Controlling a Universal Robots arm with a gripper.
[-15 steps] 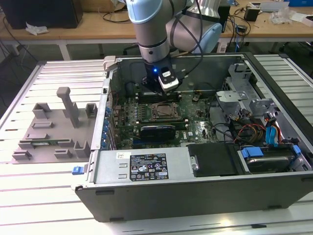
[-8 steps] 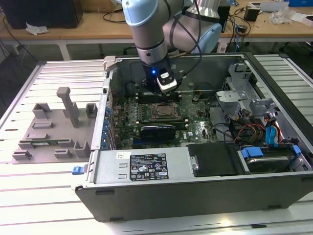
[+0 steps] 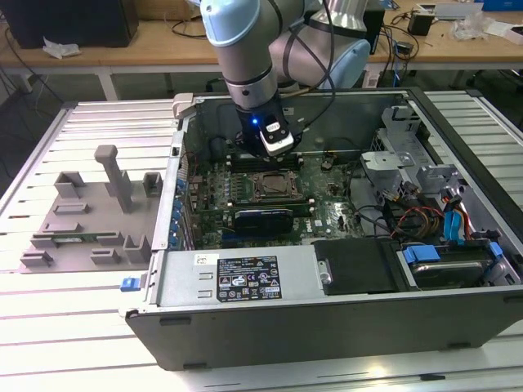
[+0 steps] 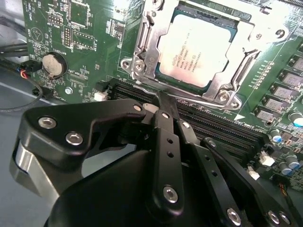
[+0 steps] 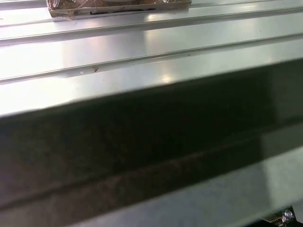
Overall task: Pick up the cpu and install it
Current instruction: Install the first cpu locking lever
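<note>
Jaws: drawn together, tips meeting in a narrow point, nothing clamped between them; judged empty because the chip lies apart from them in its seat.
Gripper: poised just beside the socket's near edge in the second wrist view, tip close to the thin wire lever running along that edge; contact with the lever cannot be told.
Cpu: seated flat in the socket, silvery top plate up, square to the frame; placed, not carried.
Socket frame: metal load plate down around the chip's rim, centre window leaving the plate exposed; judged closed over the chip to hold it, though latching cannot be confirmed.
Memory slots: long dark rows beneath the gripper's fingers, alongside the socket, unoccupied where visible.
Coin cell: flat in its holder on the green motherboard, well apart from the socket.
Arm: reaching down from the far side into the open computer case, wrist over the board just beyond the socket in the exterior view.
Grey tray: on the slatted table at the exterior view's left, outside the case, well apart from the gripper.
Task standing: chip already in its seat; gripper nearest the retention hardware.
</note>
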